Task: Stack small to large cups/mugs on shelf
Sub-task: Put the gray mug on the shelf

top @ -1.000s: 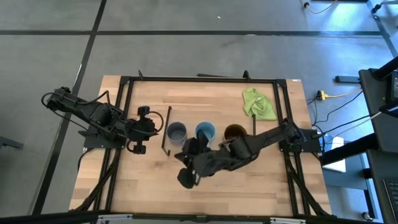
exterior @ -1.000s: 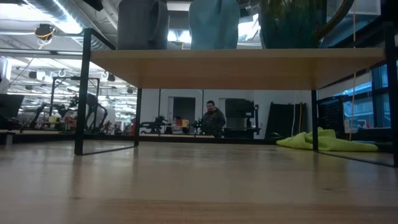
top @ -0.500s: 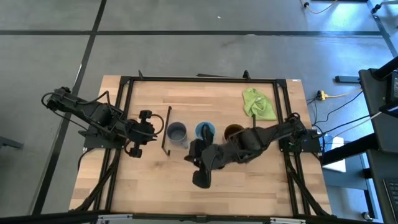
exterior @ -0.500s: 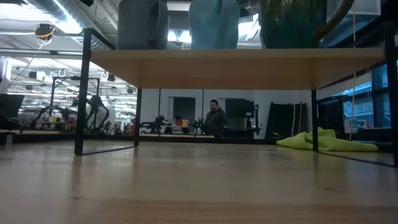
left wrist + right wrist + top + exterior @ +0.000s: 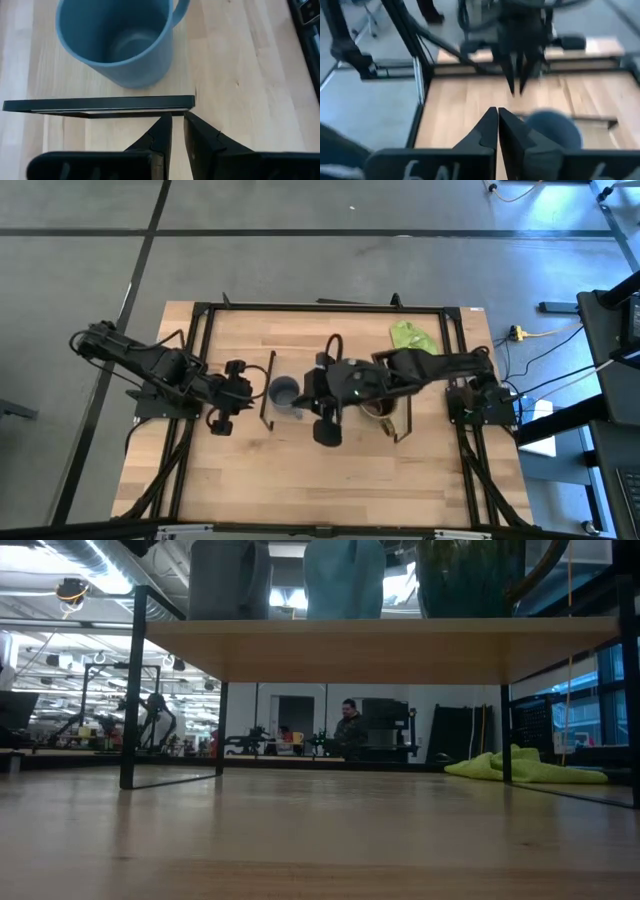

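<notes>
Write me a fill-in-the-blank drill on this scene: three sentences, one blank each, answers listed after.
1. The number of mugs standing in a row on the shelf in the low view is ____.
2. The lime-green cloth lies on the table, nearest the ____ arm's base.
3. In its wrist view the left gripper faces the dark grey-blue mug with fingers nearly ____.

Missing words: three; right; shut

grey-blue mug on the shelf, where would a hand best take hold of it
Probably at the rim, from above. The grey-blue mug stands upright and open-topped on the shelf, so one finger could go inside the wall and one outside. Its handle juts from the right side in the left wrist view; the left hand faces the plain wall.
</notes>
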Robot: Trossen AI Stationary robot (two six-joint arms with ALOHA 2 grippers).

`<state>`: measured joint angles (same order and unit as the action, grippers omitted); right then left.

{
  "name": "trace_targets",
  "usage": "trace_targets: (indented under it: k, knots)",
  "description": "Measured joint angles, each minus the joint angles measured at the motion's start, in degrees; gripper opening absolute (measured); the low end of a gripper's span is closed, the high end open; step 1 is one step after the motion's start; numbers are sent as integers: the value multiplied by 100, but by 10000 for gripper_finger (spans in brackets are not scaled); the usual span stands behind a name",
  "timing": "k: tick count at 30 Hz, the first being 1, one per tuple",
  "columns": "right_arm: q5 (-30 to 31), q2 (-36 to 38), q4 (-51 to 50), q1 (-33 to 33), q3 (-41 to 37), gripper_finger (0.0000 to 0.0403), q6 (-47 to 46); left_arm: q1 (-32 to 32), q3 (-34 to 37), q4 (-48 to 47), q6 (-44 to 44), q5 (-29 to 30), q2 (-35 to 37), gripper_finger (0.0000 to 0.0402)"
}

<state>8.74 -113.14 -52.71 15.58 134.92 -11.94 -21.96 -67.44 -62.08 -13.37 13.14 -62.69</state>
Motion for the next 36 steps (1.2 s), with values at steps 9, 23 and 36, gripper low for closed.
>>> trace_targets:
  k: [9, 23, 36]
  knots:
    - [-140, -119, -941, -115, -18, 16, -294, 246, 0, -2, 189, -20, -361, 45]
    - [-336, -688, -1358, -38, -27, 16, -731, 812, -1, -30, 496, 313, -394, 45]
    - [-42, -777, -1206, -25, -25, 13, -908, 889, -2, 244, 710, 389, -394, 45]
